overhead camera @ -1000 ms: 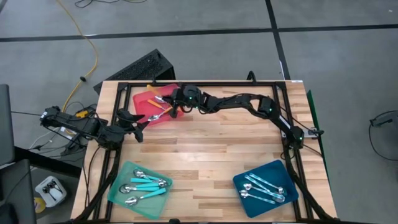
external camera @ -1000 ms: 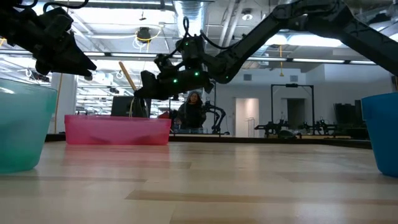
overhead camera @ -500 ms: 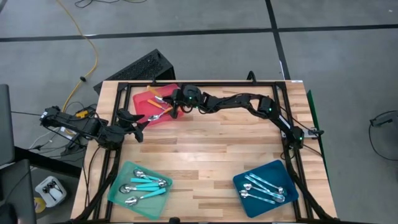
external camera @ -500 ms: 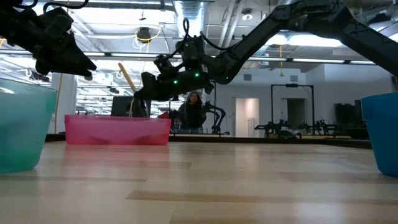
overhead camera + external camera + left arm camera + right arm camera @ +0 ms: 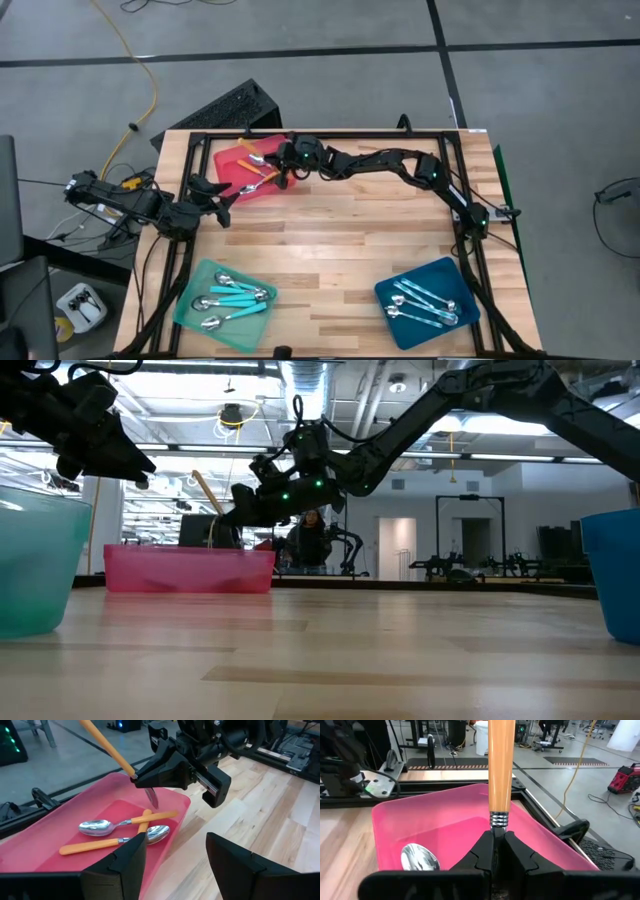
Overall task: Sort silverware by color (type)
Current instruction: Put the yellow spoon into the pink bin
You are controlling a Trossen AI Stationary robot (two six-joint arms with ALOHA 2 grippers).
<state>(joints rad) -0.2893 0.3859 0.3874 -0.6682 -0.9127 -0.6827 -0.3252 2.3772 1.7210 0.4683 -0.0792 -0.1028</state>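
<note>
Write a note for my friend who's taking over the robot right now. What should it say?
Right claw: shut on an orange spoon, held over the red tray.
Left claw: open, empty, waiting beside that tray.
Done: three orange spoons lie in the red tray, turquoise spoons in the green tray, pale blue spoons in the blue tray.
Left: drop the held spoon in.

Red tray [image 5: 232, 160] at table's far left, mint-green tray [image 5: 190, 305] near left, dark-blue tray [image 5: 458, 277] near right. Yellow cable [image 5: 140, 70] and black box [image 5: 215, 107] on floor. Person [image 5: 308, 540] in room behind.
</note>
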